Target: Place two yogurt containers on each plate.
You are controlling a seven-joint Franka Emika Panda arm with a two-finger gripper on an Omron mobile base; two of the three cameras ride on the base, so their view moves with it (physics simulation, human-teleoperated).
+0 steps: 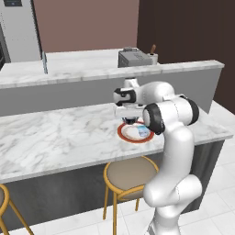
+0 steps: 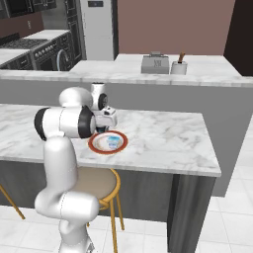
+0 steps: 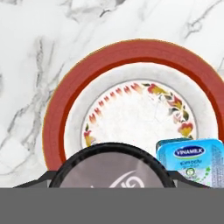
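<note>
A white plate with a red-orange rim (image 3: 57,113) (image 1: 123,134) (image 2: 94,146) lies on the marble island near its front edge. One pale blue-and-white yogurt container (image 3: 190,159) (image 1: 143,132) (image 2: 113,141) rests on the plate's inner part. My gripper (image 3: 112,185) (image 1: 130,120) (image 2: 102,129) points down over the plate, shut on a dark, round yogurt container (image 3: 112,168) with a black rim. That cup hangs just above the plate, beside the blue one; whether it touches the plate cannot be told.
The marble island (image 1: 55,133) (image 2: 168,133) stretches left and right of the plate. A round stool (image 1: 131,174) (image 2: 101,180) stands under its front edge. On the back counter sit a grey box (image 2: 156,63) and a utensil pot (image 2: 179,67).
</note>
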